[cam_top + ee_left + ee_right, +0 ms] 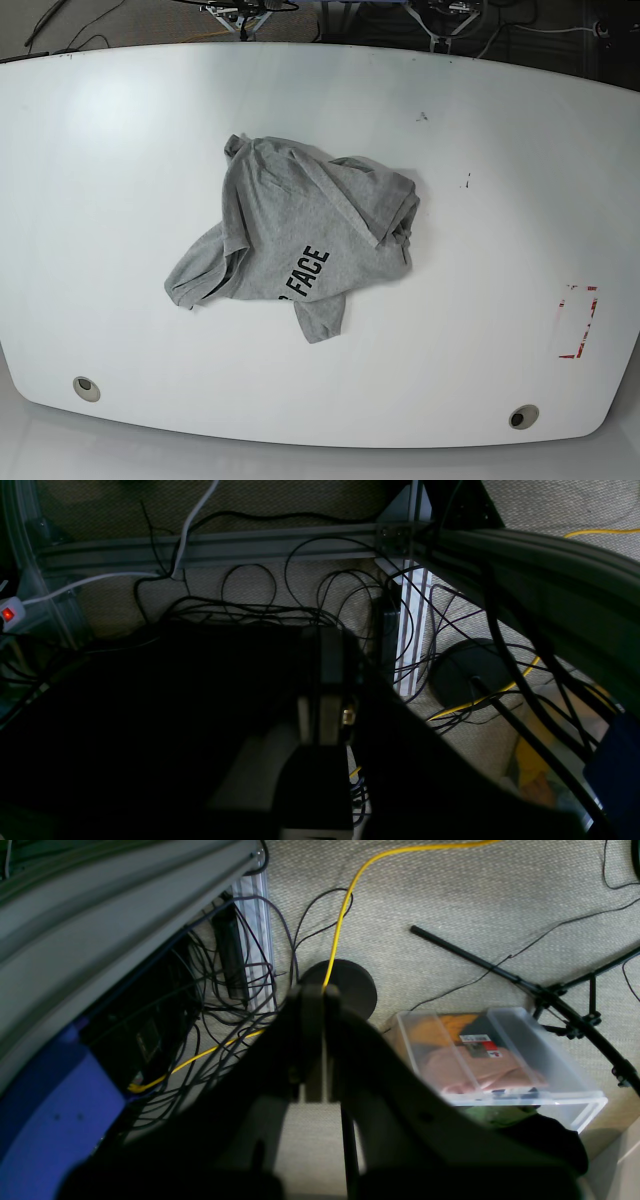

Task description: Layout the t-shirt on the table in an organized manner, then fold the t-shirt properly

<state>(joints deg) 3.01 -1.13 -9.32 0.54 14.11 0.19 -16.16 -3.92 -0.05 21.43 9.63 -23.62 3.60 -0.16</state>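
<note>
- Base view: the t-shirt (300, 235) is seen lying crumpled near the middle of the table (500, 150), with folds bunched along its far right side and one sleeve turned out toward the near edge.
- Black lettering reading "FACE" (311, 269) is shown on the near part of the garment, running at a slant.
- Two small round holes are set near the table's front edge, one at the near left (86, 388) and one at the near right (522, 416).
- A red rectangular outline mark (577, 320) is seen on the tabletop, well apart from the shirt, with small dark specks (466, 182) farther back.
- Neither arm is seen above the table in the base view, and the shirt is touched by nothing.
- Left wrist view: the left gripper (327, 680) is shown with its fingers pressed together and nothing between them, pointed down at carpeted floor strewn with black cables (300, 595) and a grey metal frame rail (225, 545).
- A white power strip with a lit red switch (8, 614) is seen at the left edge of that view.
- Right wrist view: the right gripper (314, 1040) is likewise shown closed and empty, hanging over the floor.
- A yellow cable (345, 895), a round black stand base (350, 987) and a clear plastic box (495, 1060) holding cloth are seen beneath it.
</note>
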